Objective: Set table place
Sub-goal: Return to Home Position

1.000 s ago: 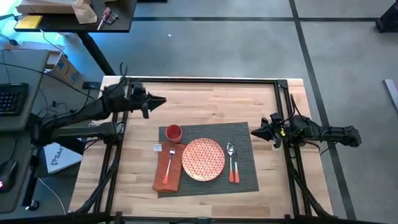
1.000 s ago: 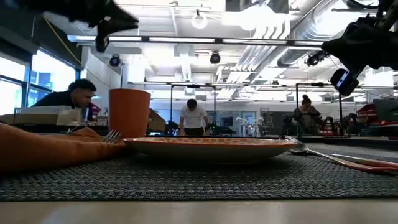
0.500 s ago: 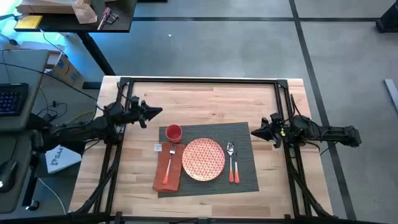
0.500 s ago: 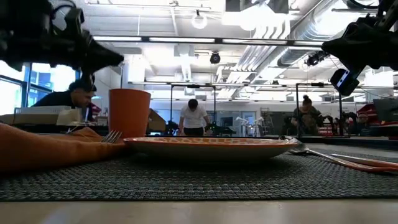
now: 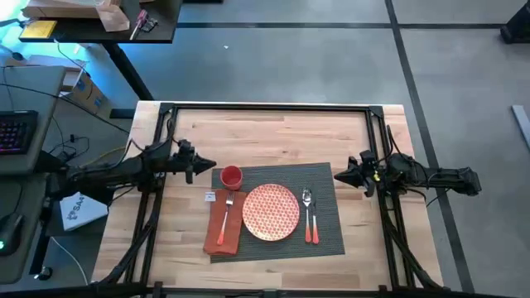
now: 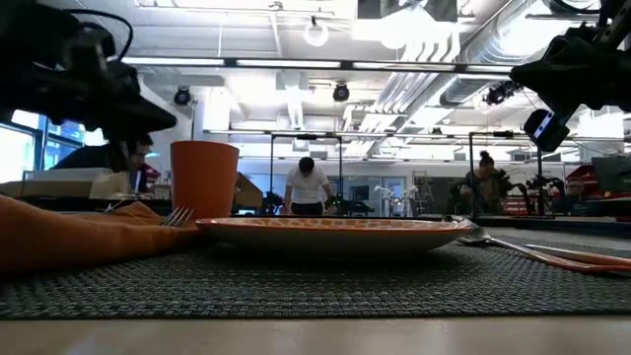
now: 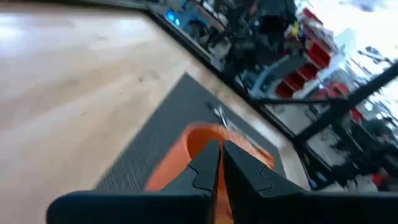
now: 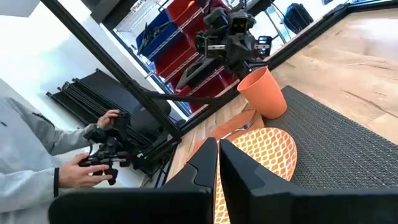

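The dark grey table place (image 5: 327,236) lies on the wooden table (image 5: 273,136). On it rest a round patterned plate (image 5: 270,212), an orange cup (image 5: 231,175), a rust-orange napkin (image 5: 217,236) with a fork (image 5: 227,207) on top, and a spoon and knife (image 5: 309,217) with orange handles to the right of the plate. My left gripper (image 5: 212,165) hovers shut just left of the cup (image 7: 194,138), above the mat's far-left corner. My right gripper (image 5: 338,175) hangs shut over the mat's far-right corner, pointing at the plate (image 8: 264,152).
A black metal frame (image 5: 265,107) runs along the table's edges. Bare wood lies between the mat and the far edge. Beyond the table's near edge a person's hands (image 8: 93,155) hold a controller. People show in the room behind (image 6: 308,185).
My left gripper has drawn back from the far-left part of the table toward the near edge and down, ending just left of the cup. It has stayed shut. My right gripper and everything on the mat have kept still.
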Controlling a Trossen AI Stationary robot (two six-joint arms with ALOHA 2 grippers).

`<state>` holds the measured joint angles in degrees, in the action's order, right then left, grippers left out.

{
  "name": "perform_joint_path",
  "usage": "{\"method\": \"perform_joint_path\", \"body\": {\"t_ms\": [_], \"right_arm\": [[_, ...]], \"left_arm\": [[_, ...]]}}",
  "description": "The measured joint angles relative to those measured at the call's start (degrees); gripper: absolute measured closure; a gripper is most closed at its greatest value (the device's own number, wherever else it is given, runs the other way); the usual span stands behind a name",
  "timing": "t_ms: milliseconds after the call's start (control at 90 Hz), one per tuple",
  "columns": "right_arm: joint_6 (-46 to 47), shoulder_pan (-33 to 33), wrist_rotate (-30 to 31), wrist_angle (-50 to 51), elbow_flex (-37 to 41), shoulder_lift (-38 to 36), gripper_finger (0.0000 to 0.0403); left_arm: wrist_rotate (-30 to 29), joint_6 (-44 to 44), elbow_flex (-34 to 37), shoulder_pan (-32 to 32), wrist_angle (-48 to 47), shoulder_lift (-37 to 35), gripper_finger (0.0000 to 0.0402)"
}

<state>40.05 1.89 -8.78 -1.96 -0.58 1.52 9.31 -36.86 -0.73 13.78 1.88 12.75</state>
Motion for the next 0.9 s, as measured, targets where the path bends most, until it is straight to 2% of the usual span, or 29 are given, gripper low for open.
{"method": "perform_joint_path", "body": {"t_ms": [256,344,567,900], "right_arm": [[0.0,0.0,-0.2,0.0,0.0,0.0,0.0402],[0.0,0.0,-0.2,0.0,0.0,0.0,0.0402],[0.0,0.0,-0.3,0.0,0.0,0.0,0.0402],[0.0,0.0,-0.4,0.0,0.0,0.0,0.0402]], "left_arm": [[-7.1,15.0,0.0,-4.2,-1.5,-12.6,0.0394],[-9.5,16.9,0.0,-5.4,-1.8,-12.6,0.0394],[-10.9,19.9,0.0,-10.5,-1.6,-12.6,0.0394],[-11.1,19.1,0.0,-11.2,-1.6,-12.1,0.0394]]}}
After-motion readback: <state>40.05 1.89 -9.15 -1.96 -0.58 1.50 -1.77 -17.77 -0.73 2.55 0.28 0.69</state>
